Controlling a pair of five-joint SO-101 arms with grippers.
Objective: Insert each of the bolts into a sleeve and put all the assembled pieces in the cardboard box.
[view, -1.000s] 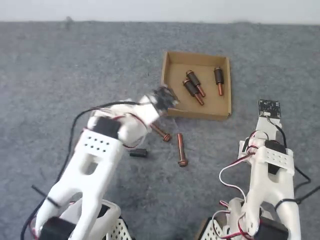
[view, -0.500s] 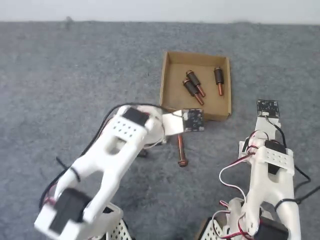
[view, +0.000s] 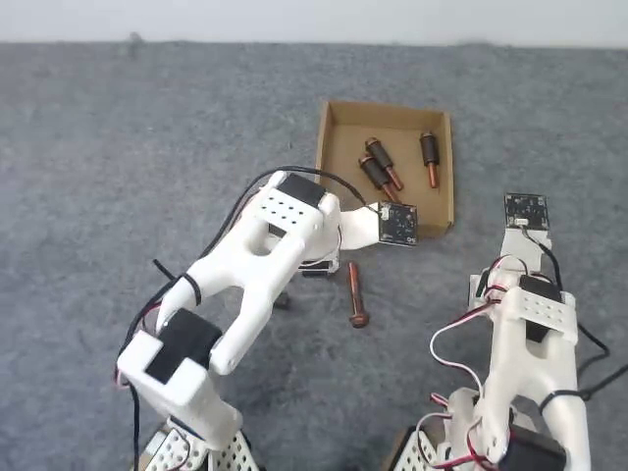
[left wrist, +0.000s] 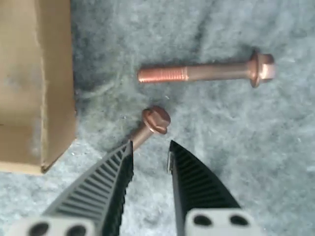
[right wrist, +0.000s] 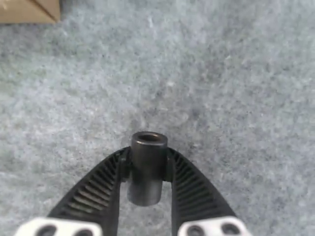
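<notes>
Bolts: one bolt (left wrist: 156, 119) sits just past the tips of the left claw (left wrist: 150, 146), which is spread apart and holds nothing. The other bolt (left wrist: 206, 73) lies farther out. The right claw (right wrist: 147, 153) squeezes a sleeve (right wrist: 146, 172). Three done pieces (view: 378, 174) lie in the cardboard box (view: 385, 106); two seem left to do.

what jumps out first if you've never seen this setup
The right tool grips a black sleeve. The left tool hangs open over a copper bolt beside the cardboard box, with a second bolt lying nearby. Three assembled pieces lie inside the box.
</notes>
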